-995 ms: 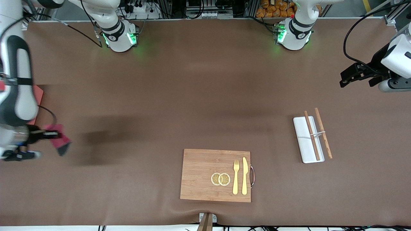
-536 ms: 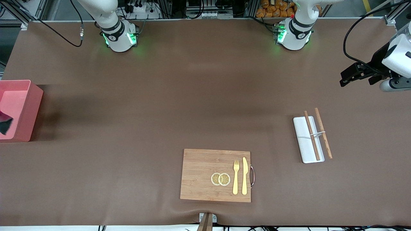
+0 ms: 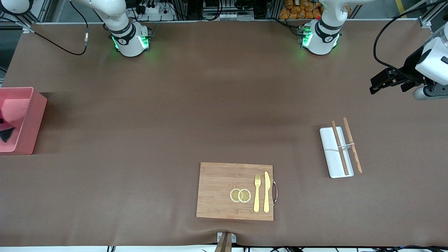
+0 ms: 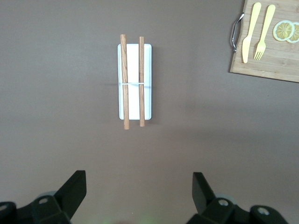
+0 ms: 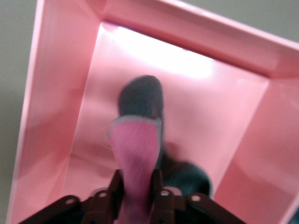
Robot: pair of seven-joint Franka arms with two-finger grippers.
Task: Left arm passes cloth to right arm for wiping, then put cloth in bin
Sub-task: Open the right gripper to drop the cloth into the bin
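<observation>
Since a second ago, the right gripper (image 5: 138, 198) has carried the cloth (image 5: 136, 156) off the brown table (image 3: 140, 115) and now is opening to release it inside the pink bin (image 3: 33, 119). The left gripper (image 4: 138, 193) waits, fingers wide apart, over the white tray (image 4: 147, 84) with chopsticks (image 4: 125, 88).

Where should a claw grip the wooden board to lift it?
By the metal handle on the wooden board's short edge toward the left arm's end, coming from above. The board lies flat, so its edges likely give little grip; the handle sticks out past the edge.
</observation>
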